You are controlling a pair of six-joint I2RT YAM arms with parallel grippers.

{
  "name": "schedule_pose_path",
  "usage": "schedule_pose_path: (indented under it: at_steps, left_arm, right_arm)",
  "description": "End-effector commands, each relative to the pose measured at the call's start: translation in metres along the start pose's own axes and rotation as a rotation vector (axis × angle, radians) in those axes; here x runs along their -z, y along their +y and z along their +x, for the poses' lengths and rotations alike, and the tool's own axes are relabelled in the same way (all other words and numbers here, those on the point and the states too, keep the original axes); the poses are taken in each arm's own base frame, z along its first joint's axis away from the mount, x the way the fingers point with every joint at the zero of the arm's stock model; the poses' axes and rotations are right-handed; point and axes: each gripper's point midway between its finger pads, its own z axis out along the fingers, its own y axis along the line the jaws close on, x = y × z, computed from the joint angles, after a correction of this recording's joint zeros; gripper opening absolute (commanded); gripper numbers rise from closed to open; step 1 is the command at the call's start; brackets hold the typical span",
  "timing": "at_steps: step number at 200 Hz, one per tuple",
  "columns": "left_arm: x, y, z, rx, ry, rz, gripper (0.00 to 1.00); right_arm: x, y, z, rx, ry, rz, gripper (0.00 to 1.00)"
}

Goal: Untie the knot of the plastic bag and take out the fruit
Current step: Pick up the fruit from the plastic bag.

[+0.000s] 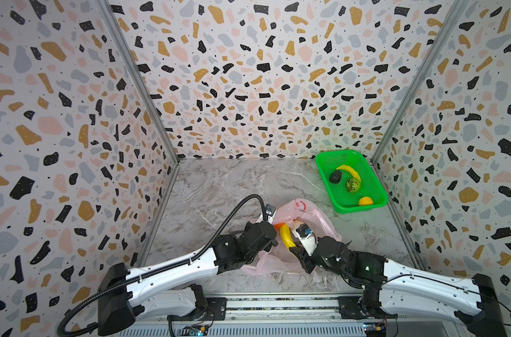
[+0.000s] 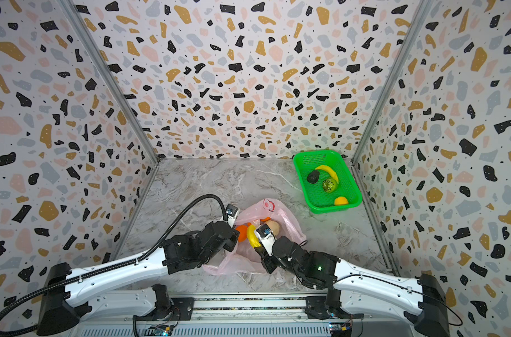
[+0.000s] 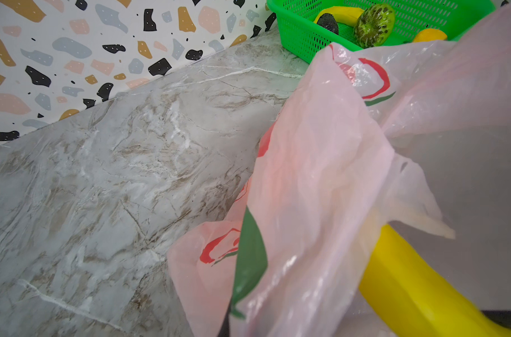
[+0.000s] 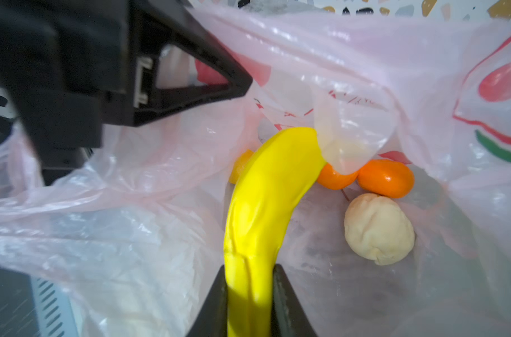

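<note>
Right wrist view: right gripper (image 4: 249,291) clamped on a yellow banana (image 4: 266,189) inside the open plastic bag (image 4: 131,233), near the worktop's (image 1: 233,189) front edge. The left gripper (image 4: 239,84) is closed on the bag's raised rim. Beside the banana lie two tangerines (image 4: 385,178) and a cream fruit (image 4: 378,229). Far right corner: green basket (image 1: 376,181) holding an avocado (image 1: 335,176) and a green-yellow fruit (image 1: 352,185).

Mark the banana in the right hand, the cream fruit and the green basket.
banana (image 4: 266,204): right wrist view, mid-curve of its yellow body.
cream fruit (image 4: 379,229): right wrist view, centre of its surface.
green basket (image 1: 362,206): in a top view, its near rim.
</note>
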Motion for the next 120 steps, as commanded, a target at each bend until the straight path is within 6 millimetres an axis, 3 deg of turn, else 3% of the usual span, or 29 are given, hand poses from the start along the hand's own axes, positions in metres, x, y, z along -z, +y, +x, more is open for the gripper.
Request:
schedule_pose_path:
  at_steps: [1,68,95,120]
  left_arm:
    - [0.007,0.001,-0.016,0.013,-0.031,-0.013,0.0]
    - [0.006,0.003,-0.019,0.007,-0.038,-0.028,0.0]
    - [0.007,0.003,-0.02,0.002,-0.042,-0.031,0.0]
    - [0.006,0.003,-0.021,-0.005,-0.043,-0.029,0.0]
  right_arm:
    - [0.02,0.0,-0.024,0.023,-0.09,0.0,0.16]
    - [0.076,0.012,-0.101,0.038,-0.266,-0.065,0.17]
    - [0.1,-0.002,-0.128,0.019,-0.33,0.006,0.19]
    - [0.108,-0.027,-0.146,0.006,-0.356,0.122,0.2]
